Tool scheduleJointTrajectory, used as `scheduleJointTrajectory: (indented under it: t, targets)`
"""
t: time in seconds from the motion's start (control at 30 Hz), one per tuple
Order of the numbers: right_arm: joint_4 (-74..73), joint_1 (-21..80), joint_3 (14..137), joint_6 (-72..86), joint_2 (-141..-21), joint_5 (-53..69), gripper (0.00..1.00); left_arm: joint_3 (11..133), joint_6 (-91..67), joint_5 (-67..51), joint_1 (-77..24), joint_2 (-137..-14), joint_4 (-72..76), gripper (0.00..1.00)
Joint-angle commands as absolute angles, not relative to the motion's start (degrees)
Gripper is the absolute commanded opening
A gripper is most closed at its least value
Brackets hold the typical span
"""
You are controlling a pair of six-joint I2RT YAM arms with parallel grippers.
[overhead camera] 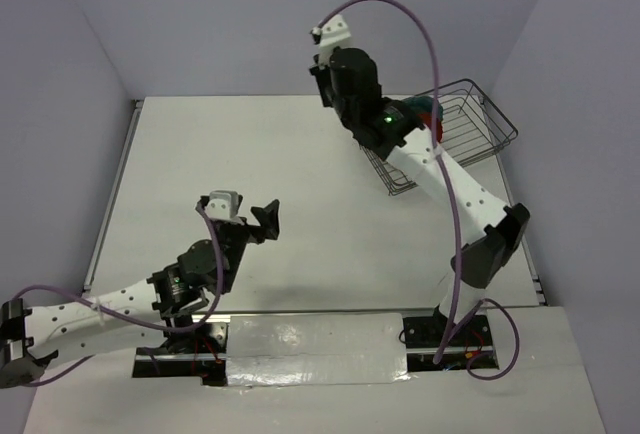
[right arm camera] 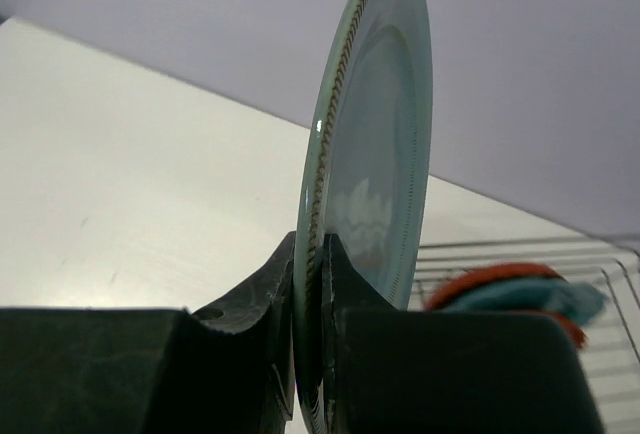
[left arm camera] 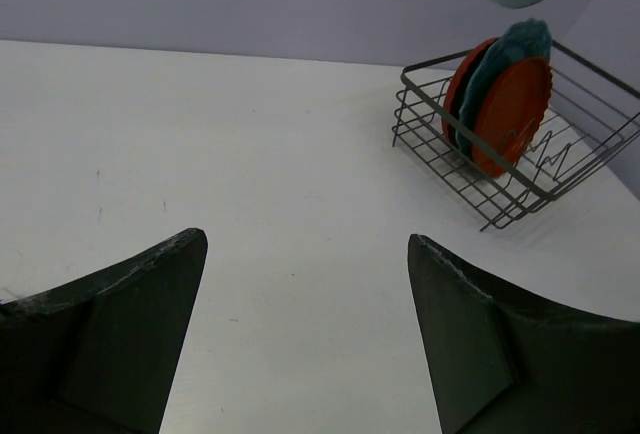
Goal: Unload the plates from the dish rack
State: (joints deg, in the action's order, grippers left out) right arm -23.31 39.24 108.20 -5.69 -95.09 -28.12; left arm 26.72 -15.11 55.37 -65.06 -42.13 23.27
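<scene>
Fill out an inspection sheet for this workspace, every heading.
Surface: white tabletop, matte, a few faint specks.
Job's things: dark wire dish rack at far right; two red-orange round plates stand on edge in it with a teal scalloped plate between them; pale grey-green plate out of the rack, held on edge.
Clutter: nothing seen.
Grippers: left gripper open, empty, above the table; right gripper shut on the grey-green plate's rim.
Cables: purple cable loops along each arm.
Surroundings: plain lilac walls.

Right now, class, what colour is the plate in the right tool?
Pale grey-green plate; clearest in the right wrist view.
</scene>
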Motion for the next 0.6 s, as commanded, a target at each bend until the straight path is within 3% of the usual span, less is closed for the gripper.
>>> scheduleJointTrajectory:
  t: [0.0,0.17,0.3,0.57]
  targets:
    - [-14.9,41.0,115.5,-13.7,-97.9,-24.9,0.00,26.1,-17.6,56.1,-65.7,-36.5,26.0,0.94]
    - [-5.5,45.4,105.7,-20.7,-100.2,-23.0,0.00,21.8,-19.2,60.4,-65.9,-26.4,26.5,0.94]
    - [-6.2,46.9,107.4,-24.4,-105.3,-24.3,0.00,20.6,-18.5,59.9,-66.4,-21.0,26.9,0.93]
    - [-2.0,51.5,106.0,-33.2,-117.3,-34.0,0.00,23.6,-18.8,65.2,-67.1,-25.5,23.1,0.93]
